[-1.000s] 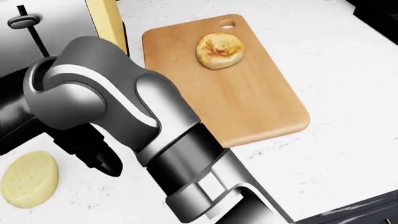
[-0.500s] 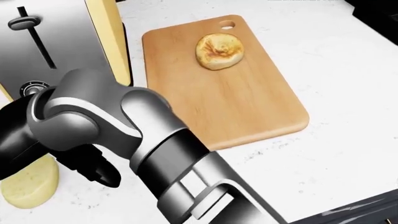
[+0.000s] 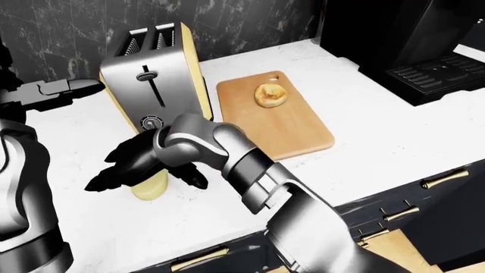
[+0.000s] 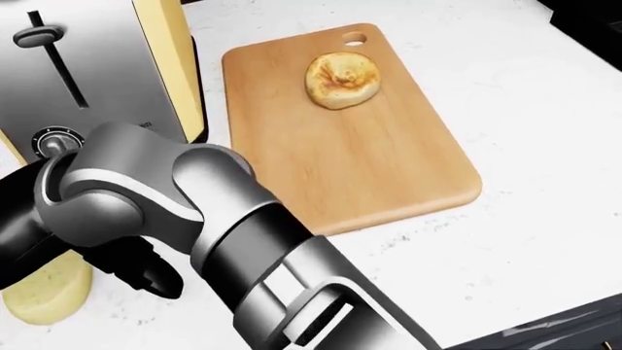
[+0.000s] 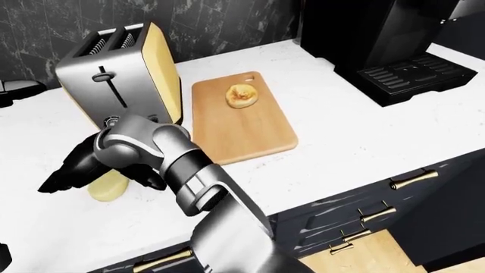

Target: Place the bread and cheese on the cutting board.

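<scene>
The round golden bread [image 4: 342, 80] lies on the upper part of the wooden cutting board [image 4: 370, 160]. The pale yellow cheese [image 4: 44, 292] rests on the white counter below the toaster, its upper part hidden under my right hand. My right hand [image 3: 142, 177] reaches across from the right. Its dark fingers [image 3: 114, 168] are spread over the cheese's left side and its thumb [image 3: 193, 179] is on the right side, without clearly closing. My left hand [image 3: 70, 89] hovers at the left of the left-eye view, level with the toaster top, fingers extended and holding nothing.
A steel and yellow toaster [image 4: 87, 65] stands right above the cheese, left of the board. A black coffee machine [image 5: 379, 40] is at the upper right. The counter edge and drawers with brass handles [image 5: 413, 179] run along the bottom.
My right arm has swung down and left in the head view, so the hand now covers the upper part of the cheese. Bread and board have not moved.
</scene>
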